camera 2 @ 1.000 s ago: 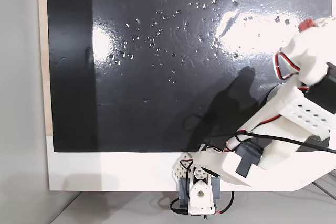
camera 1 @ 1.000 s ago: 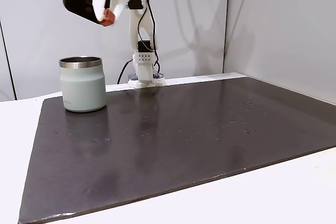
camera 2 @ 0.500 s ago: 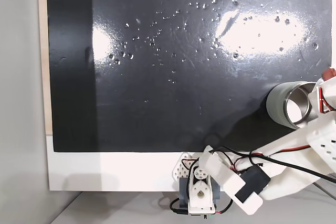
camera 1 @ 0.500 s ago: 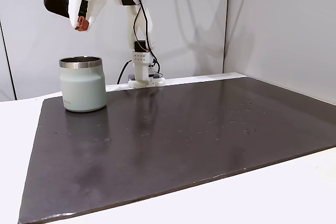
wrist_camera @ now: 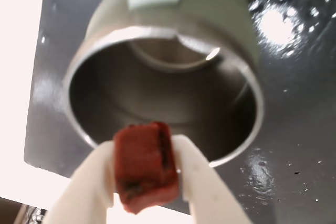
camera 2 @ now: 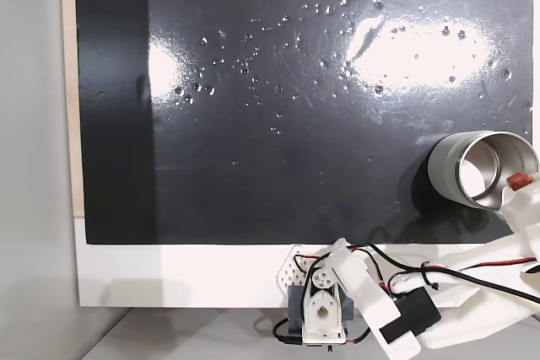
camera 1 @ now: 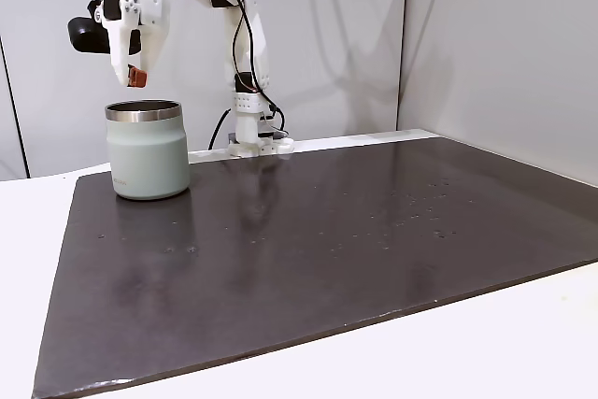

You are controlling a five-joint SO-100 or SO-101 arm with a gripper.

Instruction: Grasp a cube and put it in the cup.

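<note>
Steel-rimmed, the sage-green cup [camera 1: 147, 149] stands on the dark mat [camera 1: 327, 240], and we hold the reddish-brown cube [wrist_camera: 145, 165] pinched in our gripper [camera 1: 136, 77] just above its rim. To do this well, we should bring the cube over the middle of the opening before letting go. Nothing stands near the cup; only the rim could catch the cube.
</note>
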